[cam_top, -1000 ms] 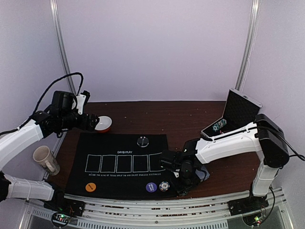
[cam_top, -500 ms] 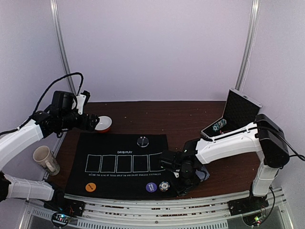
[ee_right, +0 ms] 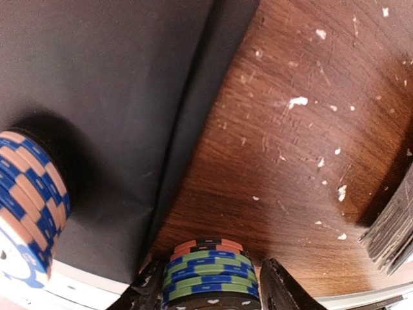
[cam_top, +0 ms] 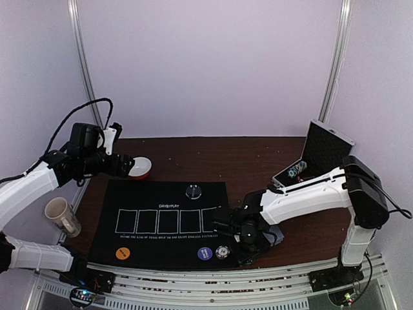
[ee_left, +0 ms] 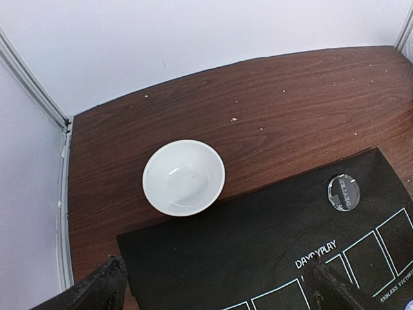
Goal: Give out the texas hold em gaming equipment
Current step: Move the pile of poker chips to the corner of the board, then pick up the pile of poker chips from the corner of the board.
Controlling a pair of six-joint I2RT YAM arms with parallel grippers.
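Above the table [cam_top: 258, 161], near the far-left corner of the black mat [cam_top: 161, 194], your left gripper [ee_left: 213, 287] hung with fingers spread wide. Your right gripper [ee_right: 211, 279] sat low just off the mat's near-right edge. A chip stack [ee_right: 210, 261] stood on the wood between its fingers — pinched or freed, I couldn't tell.

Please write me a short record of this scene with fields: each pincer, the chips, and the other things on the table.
left pincer: open, empty, raised near the red-and-white round bowl
right pincer: jaws either side of a stack of green, blue and orange poker chips; grip unclear
stack position: upright, at the edge of the black felt mat
clear round disc: on the mat, far side
beige ceramic mug: left of the mat
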